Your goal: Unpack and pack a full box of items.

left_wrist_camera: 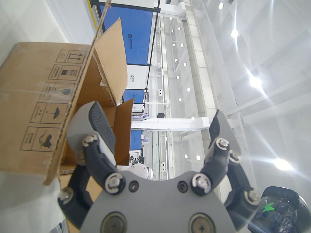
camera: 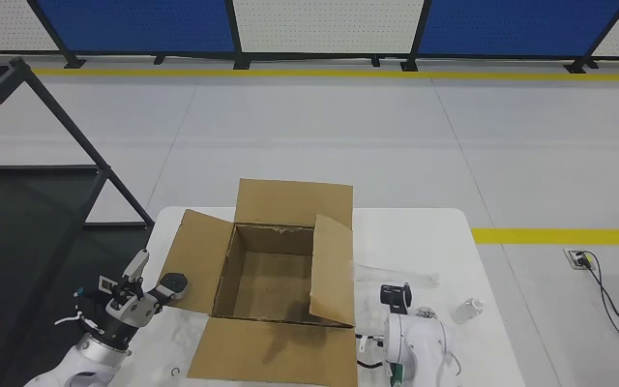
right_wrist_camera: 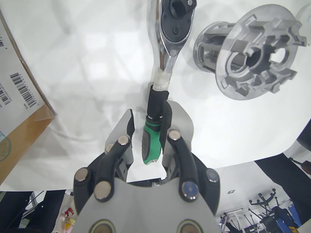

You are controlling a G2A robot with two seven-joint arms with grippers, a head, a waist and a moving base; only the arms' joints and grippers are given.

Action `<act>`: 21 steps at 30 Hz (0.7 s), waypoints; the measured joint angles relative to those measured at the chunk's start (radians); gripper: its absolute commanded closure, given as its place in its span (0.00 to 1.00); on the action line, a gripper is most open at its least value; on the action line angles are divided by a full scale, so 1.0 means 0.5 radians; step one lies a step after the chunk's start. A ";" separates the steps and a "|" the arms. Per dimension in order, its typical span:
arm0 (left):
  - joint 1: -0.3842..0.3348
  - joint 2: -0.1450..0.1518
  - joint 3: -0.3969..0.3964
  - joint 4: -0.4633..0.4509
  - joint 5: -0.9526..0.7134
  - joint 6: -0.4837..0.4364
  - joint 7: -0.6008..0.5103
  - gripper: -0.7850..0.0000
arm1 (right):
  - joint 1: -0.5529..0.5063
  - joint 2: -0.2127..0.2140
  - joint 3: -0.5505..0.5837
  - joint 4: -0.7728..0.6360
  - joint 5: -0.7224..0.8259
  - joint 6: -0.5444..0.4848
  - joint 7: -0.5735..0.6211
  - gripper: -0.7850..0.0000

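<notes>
Closest to me, the right gripper [right_wrist_camera: 150, 109] sits low over the table [camera: 426, 242] with its fingers either side of the green handle of the ratchet wrench [right_wrist_camera: 167, 37]. One pad touches the grip and the other stands off with a gap, so it is parted rather than clamped. The wrench lies flat on the white surface, with a cast metal hub [right_wrist_camera: 250, 56] upright on its smaller end just beside the head. On the other side, the left gripper [left_wrist_camera: 158, 112] is spread wide and holds nothing, tilted up beside the box's side flap. Farther out, the box [camera: 290, 203] stands with all flaps open and its floor looks bare, with a small bottle [camera: 469, 310] out on the table. I judge the unpacking done or nearly so, and the whole repacking still ahead, the wrench likely first.
</notes>
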 measured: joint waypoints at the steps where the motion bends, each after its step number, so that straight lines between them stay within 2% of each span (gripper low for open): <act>1: 0.000 0.000 0.000 0.000 0.000 0.000 0.000 0.00 | 0.005 -0.003 0.004 0.007 0.000 0.001 -0.001 0.67; 21: 0.000 0.000 0.000 0.000 0.000 0.000 0.000 0.00 | 0.063 -0.030 0.043 0.103 0.000 0.065 -0.068 0.67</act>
